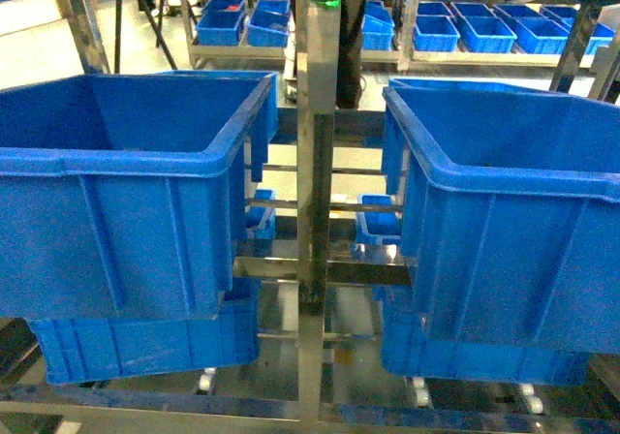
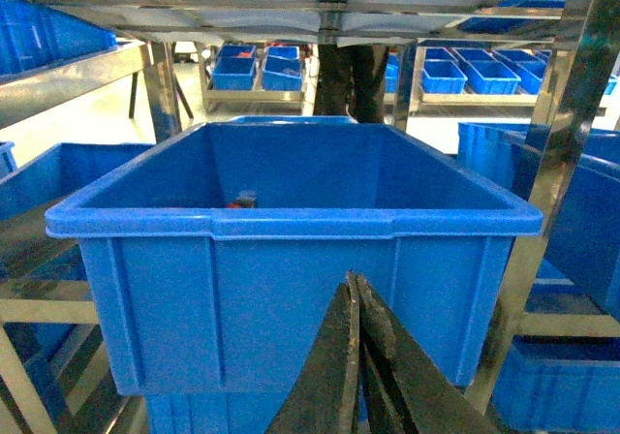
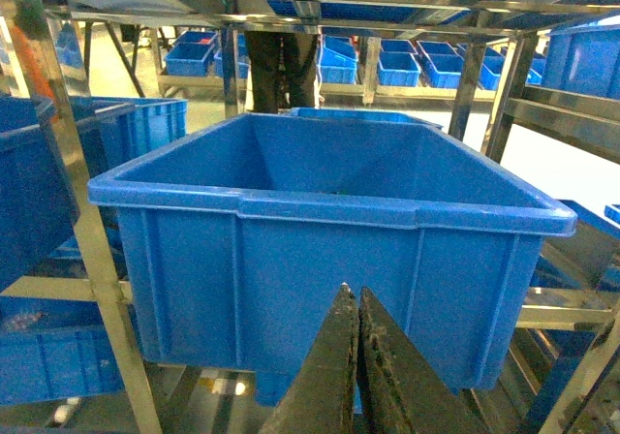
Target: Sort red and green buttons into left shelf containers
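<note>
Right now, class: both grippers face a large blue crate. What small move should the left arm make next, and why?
Probably lift the left gripper above the crate's rim: it is shut, empty and below the rim, while something red lies inside.

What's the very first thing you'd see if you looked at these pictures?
Two big blue crates, the left crate and the right crate, sit on either side of a shiny metal post. In the left wrist view, something small and red peeks over the rim inside the left crate. Low down in each wrist view, the left gripper and right gripper are shut and empty.
</note>
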Robot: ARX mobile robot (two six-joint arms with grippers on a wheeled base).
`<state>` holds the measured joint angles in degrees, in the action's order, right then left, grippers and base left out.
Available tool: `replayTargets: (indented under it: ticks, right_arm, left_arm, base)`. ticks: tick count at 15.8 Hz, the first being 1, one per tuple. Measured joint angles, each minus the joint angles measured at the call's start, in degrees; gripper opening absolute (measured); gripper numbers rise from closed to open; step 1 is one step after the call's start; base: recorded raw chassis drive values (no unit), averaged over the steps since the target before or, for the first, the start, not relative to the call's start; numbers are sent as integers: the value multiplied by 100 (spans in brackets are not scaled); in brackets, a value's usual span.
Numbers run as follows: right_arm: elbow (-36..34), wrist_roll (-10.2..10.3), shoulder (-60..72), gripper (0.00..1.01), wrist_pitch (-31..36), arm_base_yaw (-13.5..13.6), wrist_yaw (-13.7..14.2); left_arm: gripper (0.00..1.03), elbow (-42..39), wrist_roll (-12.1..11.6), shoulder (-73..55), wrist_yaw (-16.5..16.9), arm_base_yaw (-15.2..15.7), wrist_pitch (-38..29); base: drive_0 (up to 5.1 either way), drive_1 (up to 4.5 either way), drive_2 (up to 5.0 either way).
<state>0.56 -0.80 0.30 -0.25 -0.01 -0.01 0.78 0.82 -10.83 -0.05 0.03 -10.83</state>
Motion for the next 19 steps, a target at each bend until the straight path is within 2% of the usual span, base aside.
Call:
replayTargets:
  ticks: [2, 3, 8, 9, 15, 17, 18, 19]
  right_arm:
    - [0, 0, 0, 2, 0, 0, -2]
    - [0, 0, 0, 2, -2, 0, -2]
    - [0, 0, 0, 2, 0, 0, -2]
    - [0, -2, 0, 11, 0, 0, -2]
    - [0, 0, 0, 68, -2, 0, -2]
    - [0, 0, 0, 92, -2, 0, -2]
    - [0, 2, 0, 100, -2, 0, -2]
    - [0, 2, 0, 97, -2, 0, -2]
  left_arm:
    - [2, 2, 2, 195, 0, 0, 269]
    - [2, 7, -11, 807, 39, 0, 1099]
    - [4, 7, -22, 1040, 4, -4, 1104]
    - [20, 7, -24, 1040, 2, -4, 1102]
    - [76, 7, -22, 1040, 0, -4, 1106]
    - [99, 7, -24, 1040, 0, -4, 1104]
    - [98, 7, -37, 1040, 2, -4, 1104]
    - [98, 7, -37, 1040, 2, -4, 1104]
  base:
    - [0, 0, 0]
    - [0, 0, 0]
    - [0, 0, 0]
    - [0, 0, 0]
    - [0, 0, 0]
    - [0, 0, 0]
    - [0, 0, 0]
    - [0, 0, 0]
